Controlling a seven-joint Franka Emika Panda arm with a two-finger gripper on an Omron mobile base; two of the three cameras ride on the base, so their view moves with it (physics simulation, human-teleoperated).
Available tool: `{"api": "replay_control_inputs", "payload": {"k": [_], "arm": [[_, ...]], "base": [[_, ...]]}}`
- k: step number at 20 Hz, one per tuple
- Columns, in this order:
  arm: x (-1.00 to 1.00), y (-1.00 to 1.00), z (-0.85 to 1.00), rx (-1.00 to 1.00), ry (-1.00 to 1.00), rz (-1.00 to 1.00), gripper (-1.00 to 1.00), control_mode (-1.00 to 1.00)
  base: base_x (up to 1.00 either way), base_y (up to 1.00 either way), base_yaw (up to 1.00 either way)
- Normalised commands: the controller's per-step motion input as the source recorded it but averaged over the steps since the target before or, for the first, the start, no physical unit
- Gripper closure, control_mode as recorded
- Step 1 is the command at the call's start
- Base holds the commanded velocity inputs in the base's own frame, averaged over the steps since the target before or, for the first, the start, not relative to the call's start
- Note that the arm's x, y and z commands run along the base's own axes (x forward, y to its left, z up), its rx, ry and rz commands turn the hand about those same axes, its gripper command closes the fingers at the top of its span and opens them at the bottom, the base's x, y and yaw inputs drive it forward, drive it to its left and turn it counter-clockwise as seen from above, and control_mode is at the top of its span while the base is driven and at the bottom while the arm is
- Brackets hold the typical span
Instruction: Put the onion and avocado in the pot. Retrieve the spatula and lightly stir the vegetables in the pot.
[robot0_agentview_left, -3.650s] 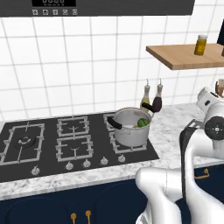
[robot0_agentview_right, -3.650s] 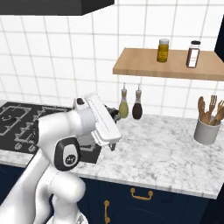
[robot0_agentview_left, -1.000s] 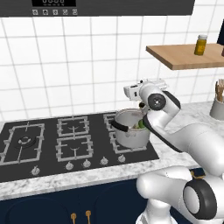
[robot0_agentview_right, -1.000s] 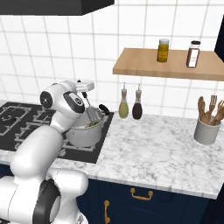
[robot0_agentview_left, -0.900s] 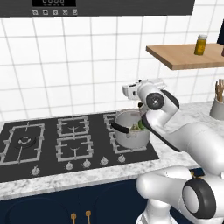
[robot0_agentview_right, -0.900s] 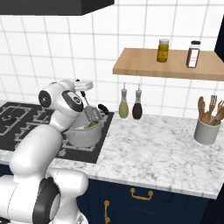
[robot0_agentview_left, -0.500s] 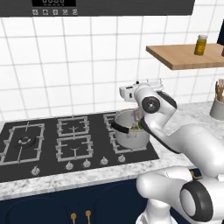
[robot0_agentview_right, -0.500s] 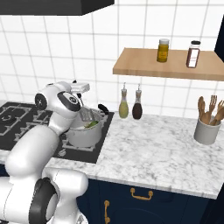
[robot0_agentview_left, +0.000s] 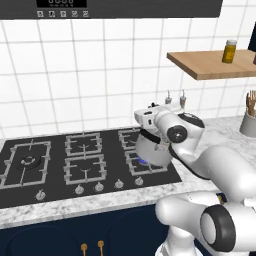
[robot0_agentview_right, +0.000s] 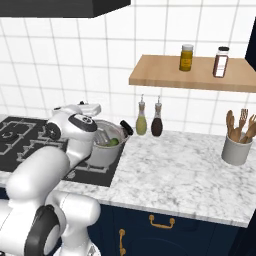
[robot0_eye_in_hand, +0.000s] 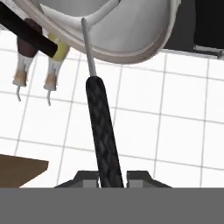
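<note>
The steel pot (robot0_agentview_right: 102, 154) stands on the hob's right front burner, its black handle (robot0_agentview_right: 126, 130) pointing at the bottles. Inside, the green avocado (robot0_agentview_right: 114, 142) lies against the right wall. The onion is hidden behind my arm and the pot wall. My gripper (robot0_eye_in_hand: 112, 178) is shut on the spatula's black textured handle (robot0_eye_in_hand: 103, 140), and its thin metal shaft (robot0_eye_in_hand: 89, 48) runs over the rim into the pot (robot0_eye_in_hand: 131, 39). In the left base view my arm covers most of the pot (robot0_agentview_left: 150, 154).
The black gas hob (robot0_agentview_left: 50, 160) stretches left of the pot. Two bottles (robot0_agentview_right: 149, 122) stand by the tiled wall just right of it. A wooden shelf (robot0_agentview_right: 190, 75) with jars hangs above the marble counter (robot0_agentview_right: 170, 170); a utensil crock (robot0_agentview_right: 236, 149) sits far right.
Since the earliest frames the arm has swung from the right counter to the pot with the spatula. Over the last second the hand moved down toward the pot.
</note>
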Motion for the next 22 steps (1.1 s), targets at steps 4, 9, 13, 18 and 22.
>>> {"api": "replay_control_inputs", "payload": {"k": [4,9,13,18,22], "arm": [[0.01,0.07,-0.19,-0.03,0.04,0.14,1.00,-1.00],[0.00,0.32,0.22,0.00,0.00,0.09,1.00,-1.00],[-0.01,0.41,0.27,0.00,0.00,0.04,1.00,-1.00],[-0.08,0.20,-0.02,0.00,0.00,0.08,1.00,-1.00],[0.00,0.01,-0.33,0.00,0.00,0.05,1.00,-1.00]], "base": [[0.00,0.00,0.00],[0.00,0.00,0.00],[0.00,0.00,0.00],[0.00,0.00,0.00],[0.00,0.00,0.00]]}}
